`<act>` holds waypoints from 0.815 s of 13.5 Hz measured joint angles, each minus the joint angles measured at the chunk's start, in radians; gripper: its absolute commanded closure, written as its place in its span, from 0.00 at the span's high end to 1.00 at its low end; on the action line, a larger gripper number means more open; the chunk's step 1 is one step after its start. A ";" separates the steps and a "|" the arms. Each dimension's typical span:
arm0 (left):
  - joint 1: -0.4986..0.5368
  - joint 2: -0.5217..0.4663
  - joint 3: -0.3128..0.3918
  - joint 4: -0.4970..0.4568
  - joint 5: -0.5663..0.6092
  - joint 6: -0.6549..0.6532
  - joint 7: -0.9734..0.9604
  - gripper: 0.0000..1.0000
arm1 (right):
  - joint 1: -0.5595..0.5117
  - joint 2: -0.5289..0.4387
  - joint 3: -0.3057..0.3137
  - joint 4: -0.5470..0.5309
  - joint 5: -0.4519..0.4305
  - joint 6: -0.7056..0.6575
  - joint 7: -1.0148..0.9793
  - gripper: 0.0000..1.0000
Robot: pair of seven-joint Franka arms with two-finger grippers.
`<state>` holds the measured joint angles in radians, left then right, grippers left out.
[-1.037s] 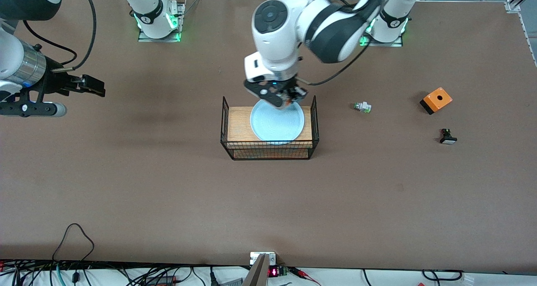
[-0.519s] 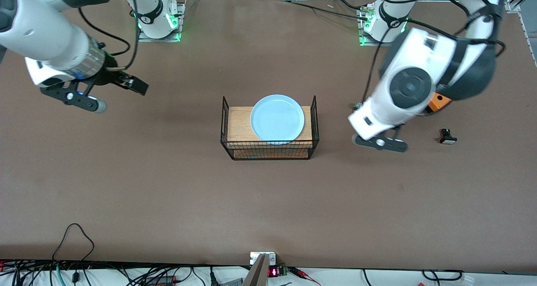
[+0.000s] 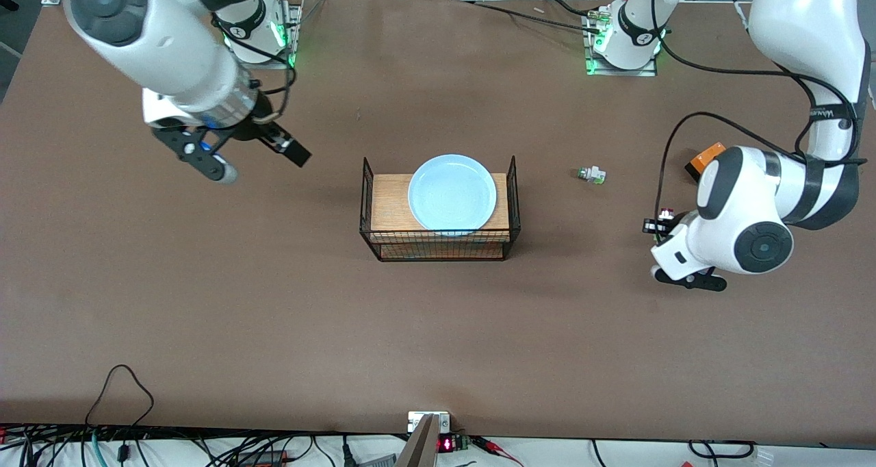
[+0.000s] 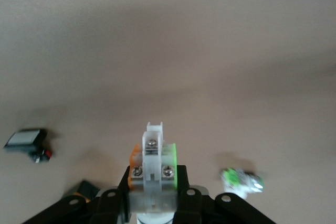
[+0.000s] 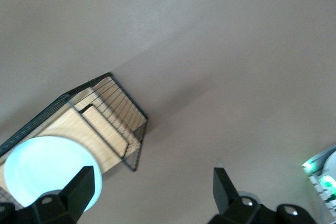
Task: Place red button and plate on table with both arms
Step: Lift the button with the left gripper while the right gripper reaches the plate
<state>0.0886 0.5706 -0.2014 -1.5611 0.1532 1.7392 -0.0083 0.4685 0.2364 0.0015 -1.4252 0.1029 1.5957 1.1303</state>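
Observation:
My left gripper (image 3: 658,226) hangs low over the table (image 3: 438,330) toward the left arm's end, shut on the red button (image 3: 665,213). In the left wrist view the button's white body (image 4: 155,153), with a green patch on one side, sits clamped between the black fingers (image 4: 184,190). The light-blue plate (image 3: 452,193) lies on the wooden board of the wire crate (image 3: 383,210) at mid table. My right gripper (image 3: 260,164) hovers open and empty beside the crate, toward the right arm's end. The right wrist view shows the plate (image 5: 42,169) next to one fingertip (image 5: 86,179).
A white-and-green switch (image 3: 590,174) lies on the table between the crate and the left arm. An orange box (image 3: 705,157) is partly hidden by that arm. The left wrist view shows a black switch with a white cap (image 4: 26,140) and the greenish switch (image 4: 241,179).
The left arm has swung from over the plate to its own end of the table, carrying the red button. The right gripper has moved closer to the crate, still open.

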 measured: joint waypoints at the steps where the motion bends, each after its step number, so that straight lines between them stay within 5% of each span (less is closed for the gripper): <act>1: 0.018 0.006 0.000 -0.042 0.006 0.068 0.014 0.13 | 0.019 0.013 0.000 0.000 0.000 0.019 0.042 1.00; 6: 0.099 0.070 0.000 -0.156 0.029 0.291 0.092 0.19 | 0.092 0.099 0.000 0.000 0.000 0.136 0.175 1.00; 8: 0.112 0.101 0.000 -0.158 0.030 0.322 0.097 0.89 | 0.126 0.135 0.000 0.000 0.000 0.210 0.199 1.00; 9: 0.113 0.107 -0.001 -0.158 0.030 0.323 0.097 1.00 | 0.139 0.148 0.000 0.000 0.000 0.238 0.225 1.00; 11: 0.115 0.104 -0.004 -0.149 0.030 0.315 0.110 1.00 | 0.156 0.172 0.000 0.000 0.000 0.280 0.300 1.00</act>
<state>0.2033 0.6748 -0.2053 -1.7103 0.1830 2.0541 0.1021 0.6248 0.4079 0.0013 -1.4253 0.1027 1.8762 1.4303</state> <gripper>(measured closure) 0.392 0.000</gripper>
